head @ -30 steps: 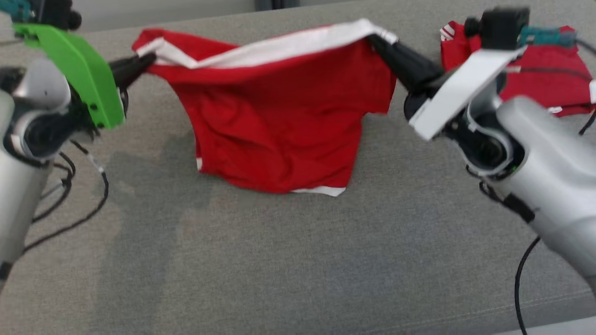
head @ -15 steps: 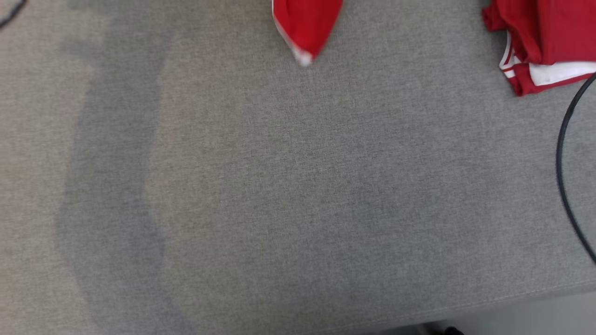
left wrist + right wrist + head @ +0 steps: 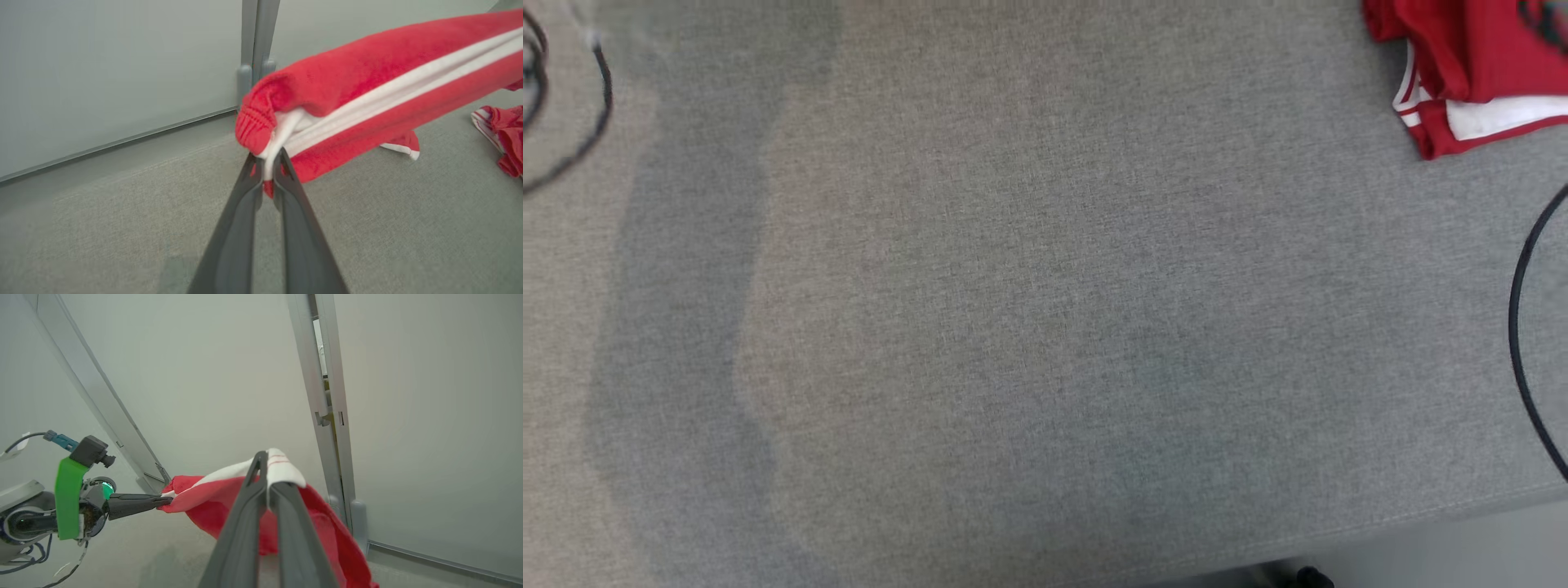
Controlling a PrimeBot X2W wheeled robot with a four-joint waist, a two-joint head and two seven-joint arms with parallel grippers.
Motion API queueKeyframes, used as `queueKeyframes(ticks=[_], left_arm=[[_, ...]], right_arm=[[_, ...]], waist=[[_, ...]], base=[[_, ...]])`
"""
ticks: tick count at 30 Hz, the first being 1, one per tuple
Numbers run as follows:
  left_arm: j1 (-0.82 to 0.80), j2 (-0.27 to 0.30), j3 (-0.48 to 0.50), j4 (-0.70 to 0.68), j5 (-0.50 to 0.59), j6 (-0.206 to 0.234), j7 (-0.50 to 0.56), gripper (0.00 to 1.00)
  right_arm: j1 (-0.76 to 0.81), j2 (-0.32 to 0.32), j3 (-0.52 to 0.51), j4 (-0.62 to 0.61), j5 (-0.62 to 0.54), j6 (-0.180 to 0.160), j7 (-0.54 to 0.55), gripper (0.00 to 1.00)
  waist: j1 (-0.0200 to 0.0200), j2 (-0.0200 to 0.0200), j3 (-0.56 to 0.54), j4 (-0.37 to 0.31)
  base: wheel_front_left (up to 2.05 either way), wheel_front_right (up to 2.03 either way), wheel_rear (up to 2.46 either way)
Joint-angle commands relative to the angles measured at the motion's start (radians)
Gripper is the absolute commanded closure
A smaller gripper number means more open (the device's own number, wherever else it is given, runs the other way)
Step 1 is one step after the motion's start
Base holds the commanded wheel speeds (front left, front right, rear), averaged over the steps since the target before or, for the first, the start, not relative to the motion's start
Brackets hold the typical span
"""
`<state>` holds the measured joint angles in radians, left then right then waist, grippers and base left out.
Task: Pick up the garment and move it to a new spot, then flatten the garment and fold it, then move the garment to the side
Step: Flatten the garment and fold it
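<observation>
"Garment [image 3: 367,73] first: where is it?"

"Off the counter [image 3: 1045,327], strung between my two grippers in front of a pale wall [image 3: 204,375]. It is red, with a white band along its upper edge, and that edge runs nearly taut from one grip to the other while the red cloth sags below."

"What has your left gripper [image 3: 267,163] got?"

"One end of that edge. My fingers are pressed almost together, with the white band and a bit of gathered red hem nipped between the tips."

"And the right gripper [image 3: 267,473]?"

"Closed tight on the other end; the white band folds over its fingertips."

"Does the cloth touch the counter?"

"From my left wrist, a lower corner with a white hem hangs close to the grey fabric. I cannot tell whether it touches."

"Anything else there?"

"A second red garment [image 3: 1470,73] with white stripes lies folded at the far right of the counter, well apart from the one I hold. A black cable [image 3: 1523,343] curves along the right edge."
</observation>
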<state>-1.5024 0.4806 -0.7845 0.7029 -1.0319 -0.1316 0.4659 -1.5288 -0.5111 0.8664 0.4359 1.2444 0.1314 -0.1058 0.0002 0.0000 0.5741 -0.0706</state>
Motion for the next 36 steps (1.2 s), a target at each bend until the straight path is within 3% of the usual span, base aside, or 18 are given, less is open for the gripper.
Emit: queueKeyframes(ticks=[1, 9, 15, 21, 31, 36], left_arm=[[0.05, 0.029, -0.018, -0.014, -0.028, 0.002, -0.003, 1.0], [0.361, 0.166, -0.189, -0.171, -0.186, 0.002, 0.081, 1.0], [0.563, 0.25, -0.297, -0.302, -0.259, 0.002, 0.123, 1.0], [0.709, 0.329, -0.368, -0.421, -0.34, 0.004, 0.222, 1.0], [0.837, 0.472, -0.388, -0.657, -0.513, 0.102, 0.358, 1.0], [0.844, 0.49, -0.364, -0.712, -0.56, 0.13, 0.352, 1.0]], right_arm=[[0.043, -0.027, 0.021, -0.018, 0.021, -0.001, 0.005, 1.0], [0.305, -0.163, 0.212, -0.158, 0.142, -0.002, 0.103, 1.0], [0.461, -0.269, 0.354, -0.269, 0.211, -0.002, 0.273, 1.0], [0.588, -0.385, 0.4, -0.392, 0.27, -0.002, 0.47, 1.0], [0.691, -0.612, 0.411, -0.569, 0.393, -0.003, 0.735, 1.0], [0.667, -0.642, 0.407, -0.582, 0.433, -0.003, 0.739, 1.0]], waist=[[-0.0002, 0.0, -0.051, 0.0], [-0.0002, 0.0, -0.267, 0.003], [-0.0002, 0.0, -0.413, 0.003], [-0.0002, 0.0, -0.538, 0.004], [-0.0002, 0.0, -0.594, 0.01], [-0.0002, 0.0, -0.566, 0.022]], base=[[0.0, 0.0, 0.0], [0.0, 0.0, 0.0], [0.0, 0.0, 0.0], [0.0, 0.0, 0.0], [0.0, 0.0, 0.0], [0.0, 0.0, 0.0]])
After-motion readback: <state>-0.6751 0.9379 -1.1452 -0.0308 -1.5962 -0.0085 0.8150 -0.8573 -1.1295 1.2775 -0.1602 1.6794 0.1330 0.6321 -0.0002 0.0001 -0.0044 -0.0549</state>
